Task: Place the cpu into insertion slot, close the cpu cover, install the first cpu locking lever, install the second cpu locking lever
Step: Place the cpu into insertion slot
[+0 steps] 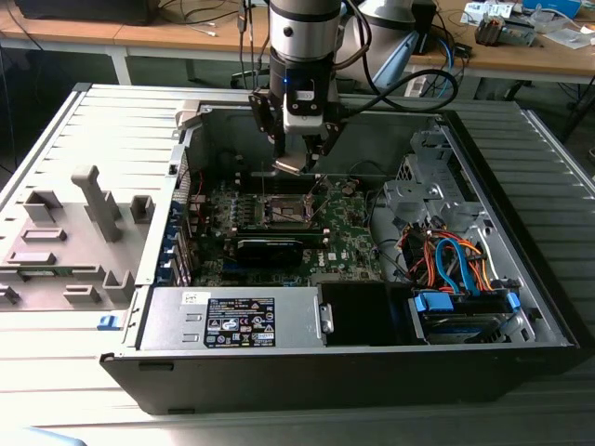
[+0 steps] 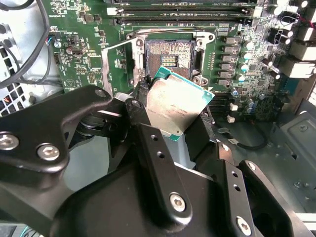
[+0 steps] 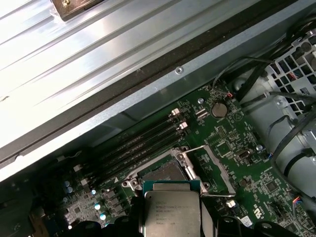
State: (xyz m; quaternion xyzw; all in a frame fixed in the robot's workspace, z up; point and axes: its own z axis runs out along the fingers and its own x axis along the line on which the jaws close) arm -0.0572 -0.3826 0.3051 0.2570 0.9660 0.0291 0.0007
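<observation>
jaws closed on the cpu point(image 2: 180, 106), holding it tilted above the slot point(image 2: 169, 58), not touching; the slot lies almost straight below, its cover point(image 2: 132, 64) swung open to one side.

We hang our arm point(image 1: 299, 37) straight down from above, with the wrist vertical. Our gripper point(image 1: 296, 163) points downward, its black fingers point(image 2: 148, 143) clamped on opposite edges of the cpu point(image 2: 178, 102), which sits tilted between them.

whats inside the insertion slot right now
The insertion slot shows a bare contact field, nothing seated. The cpu, gripped by the end effector, hangs over it and hides part of it.
</observation>
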